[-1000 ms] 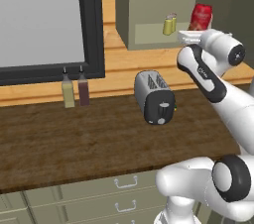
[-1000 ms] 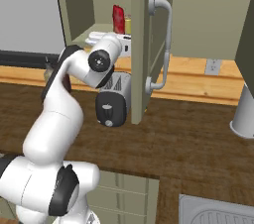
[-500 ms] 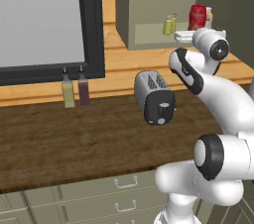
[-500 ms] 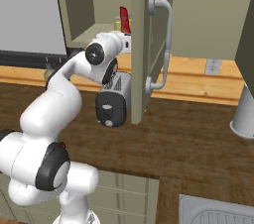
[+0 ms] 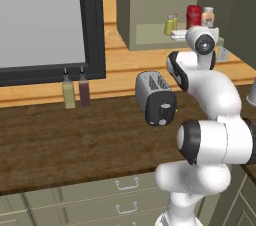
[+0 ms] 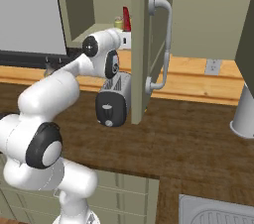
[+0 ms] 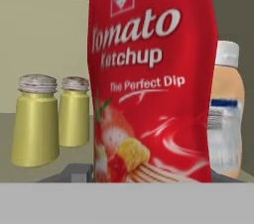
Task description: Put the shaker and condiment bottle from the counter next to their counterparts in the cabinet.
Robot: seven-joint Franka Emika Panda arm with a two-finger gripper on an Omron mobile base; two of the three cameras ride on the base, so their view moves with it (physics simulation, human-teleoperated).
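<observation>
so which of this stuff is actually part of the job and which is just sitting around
Part of the job:
- condiment bottle
- two shakers
- peach bottle
- cabinet
- counter

Just lying about:
- toaster
- olive and brown nozzle bottles

You face a simulated kitchen. A large dark-framed window (image 5: 45,20) sits above a light wooden backsplash (image 5: 125,65). Grey-green drawers (image 5: 100,202) run below. At far right, a steel sink (image 6: 218,212) and a wall outlet (image 6: 213,66).
</observation>
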